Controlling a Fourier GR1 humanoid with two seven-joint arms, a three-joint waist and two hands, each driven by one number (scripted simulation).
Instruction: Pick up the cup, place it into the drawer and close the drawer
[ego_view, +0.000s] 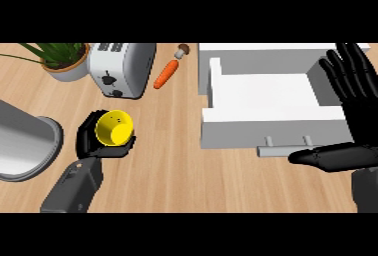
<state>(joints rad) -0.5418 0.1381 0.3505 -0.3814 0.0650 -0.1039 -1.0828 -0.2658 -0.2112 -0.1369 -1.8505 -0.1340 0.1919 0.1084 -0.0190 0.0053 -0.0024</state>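
Yellow cup (114, 128) gripped by left hand (100, 145); drawer (273, 122) open.

counter (170, 165): light wood | toaster (122, 67) | potted plant (63, 60)

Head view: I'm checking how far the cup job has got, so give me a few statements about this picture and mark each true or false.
1. The left hand is curled round the yellow cup. True.
2. The drawer is closed. False: it is pulled out, and nothing shows inside it.
3. The carrot lies between the toaster and the drawer. True.
4. The right hand holds the drawer's handle. False: it is open with fingers up at the view's right edge, and only its thumb lies near the handle.
5. The cup is already in the drawer. False: it is over the counter, left of the drawer.
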